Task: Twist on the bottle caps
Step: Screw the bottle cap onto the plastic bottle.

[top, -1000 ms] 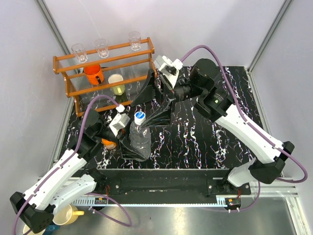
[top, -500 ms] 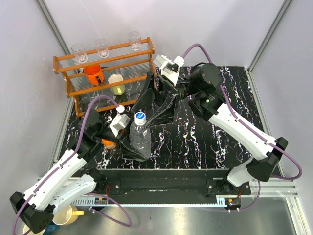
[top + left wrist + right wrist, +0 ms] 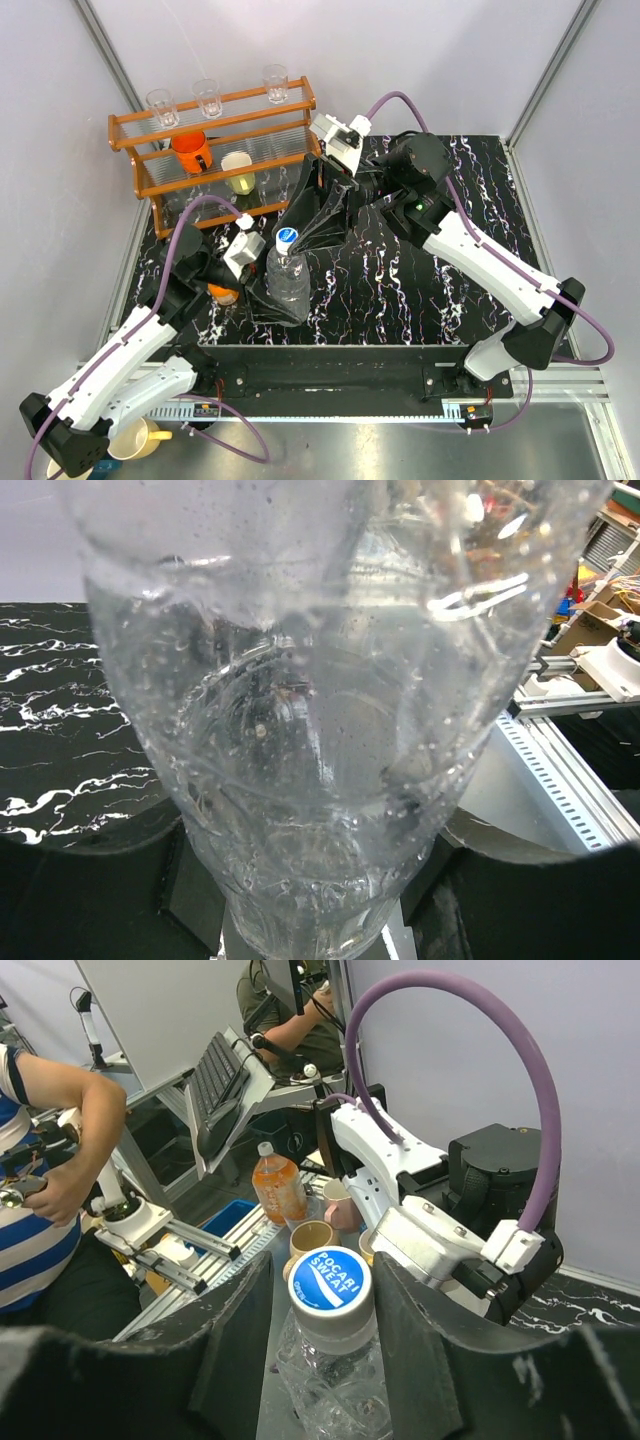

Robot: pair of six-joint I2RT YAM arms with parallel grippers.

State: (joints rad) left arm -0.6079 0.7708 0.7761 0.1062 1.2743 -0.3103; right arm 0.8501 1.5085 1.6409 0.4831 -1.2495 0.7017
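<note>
Where left gripper (image 3: pixel 320 910) clamps: clear bottle (image 3: pixel 300 730) body.
Right gripper (image 3: pixel 326 1305): straddles blue-rimmed cap (image 3: pixel 330 1278); whether gripping, cannot tell.

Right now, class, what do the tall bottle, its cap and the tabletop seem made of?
Bottle: clear, glossy, likely plastic; see-through. Cap: opaque plastic, printed blue top, white side. Tabletop: black with white veins, marble-look; real stone or print, cannot tell.

- We find the rack (image 3: pixel 215 150) at the table's (image 3: pixel 450 290) rear left, glasses (image 3: pixel 207 97) on its top shelf.
- The water bottle (image 3: pixel 288 280) is held upright before the rack, its cap (image 3: pixel 287 238) on top.
- The squat bottle (image 3: pixel 224 294) sits just left of it.
</note>
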